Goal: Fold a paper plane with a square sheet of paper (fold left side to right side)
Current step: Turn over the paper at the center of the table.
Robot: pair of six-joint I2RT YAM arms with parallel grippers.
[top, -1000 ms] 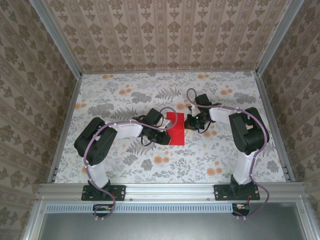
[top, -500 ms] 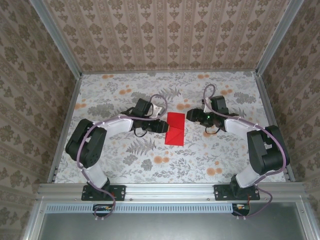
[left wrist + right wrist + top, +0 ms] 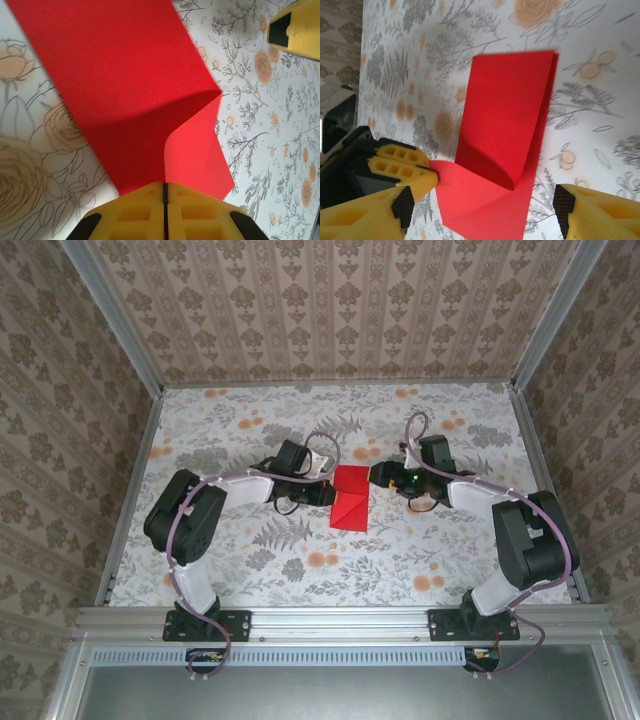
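Top external view first: the flowered desk point(image 3: 250, 560) spreads out in front of me, and both of my arms are bent in toward its middle. My left arm point(image 3: 200, 515) sweeps in from the left edge and my right arm point(image 3: 520, 535) from the right.

There between them is the red sheet of paper point(image 3: 350, 502), right in the centre of the desk and well away from every edge. It's doubled over. From the right wrist I can see a top layer lying over a lower one, with one part bowed up off the desk and casting a shadow.

Left jaws now: pressed tight together, no gap between the yellow fingers point(image 3: 200, 210), nipping the left edge of the paper. From my left wrist the red runs straight into the seam where they meet.

Right jaws: spread wide and holding nothing, just beside the sheet's far right corner. From the right wrist their black pads point(image 3: 402, 204) sit either side of the frame, with the red showing between them.
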